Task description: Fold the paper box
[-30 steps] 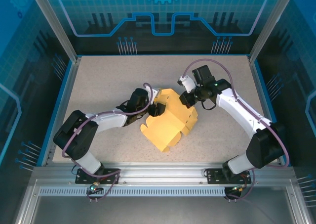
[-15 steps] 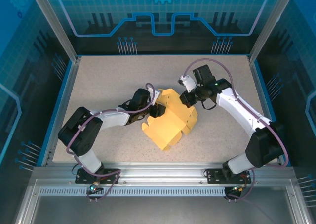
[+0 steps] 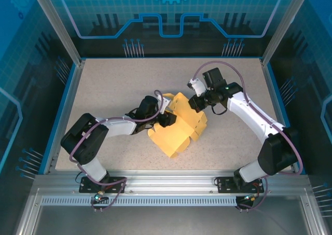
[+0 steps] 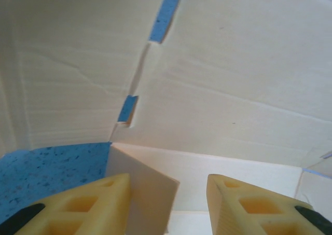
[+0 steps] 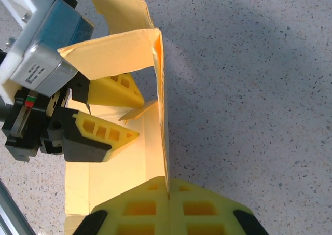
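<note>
The paper box (image 3: 179, 128) is a pale yellow die-cut sheet lying half-folded mid-table, with some panels raised. My right gripper (image 3: 196, 103) is at its far right edge, shut on an upright wall (image 5: 162, 115) whose edge runs between the fingers (image 5: 167, 193). My left gripper (image 3: 168, 119) reaches in from the left and stands open inside the box (image 4: 233, 90). A small flap (image 4: 148, 193) stands between its fingers, close against the left fingertip (image 4: 104, 198). The right wrist view shows the left gripper (image 5: 127, 110) straddling that flap (image 5: 140, 110).
The speckled grey table (image 3: 114, 84) is bounded by blue rails at left and right and a metal frame along the near edge (image 3: 171, 185). Bare table (image 5: 249, 90) lies to the right of the held wall.
My left gripper has pushed rightward and a little nearer, further into the box, and the left panels have shifted with it. The right gripper has held its place on the wall.
</note>
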Motion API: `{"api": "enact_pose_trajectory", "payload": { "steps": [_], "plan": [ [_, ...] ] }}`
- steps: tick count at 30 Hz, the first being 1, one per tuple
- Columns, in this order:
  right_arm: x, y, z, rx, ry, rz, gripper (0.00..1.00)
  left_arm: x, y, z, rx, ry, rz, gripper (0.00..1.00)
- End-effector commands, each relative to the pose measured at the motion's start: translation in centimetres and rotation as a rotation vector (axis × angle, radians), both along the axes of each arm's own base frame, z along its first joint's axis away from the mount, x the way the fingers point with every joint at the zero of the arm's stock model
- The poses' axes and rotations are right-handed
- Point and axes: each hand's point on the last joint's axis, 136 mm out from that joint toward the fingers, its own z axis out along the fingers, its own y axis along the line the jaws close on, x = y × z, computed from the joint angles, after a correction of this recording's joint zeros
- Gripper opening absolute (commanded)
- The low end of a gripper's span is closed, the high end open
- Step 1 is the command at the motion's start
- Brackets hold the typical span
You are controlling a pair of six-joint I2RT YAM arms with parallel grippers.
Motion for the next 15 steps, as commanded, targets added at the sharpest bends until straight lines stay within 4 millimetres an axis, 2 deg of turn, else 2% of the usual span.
{"api": "enact_pose_trajectory", "payload": {
  "steps": [1,7,15],
  "plan": [
    [0.4,0.2,-0.3,0.037,0.014,-0.012,0.0,-0.8,-0.9,0.4,-0.046,-0.004,-0.037,0.46],
    [0.2,-0.2,-0.6,0.022,0.008,-0.01,0.0,-0.7,-0.5,0.2,-0.038,-0.012,-0.019,0.49],
    [-0.1,-0.4,-0.3,0.005,-0.02,0.018,0.0,-0.6,0.8,2.7,-0.049,-0.063,-0.004,0.54]
  ]
}}
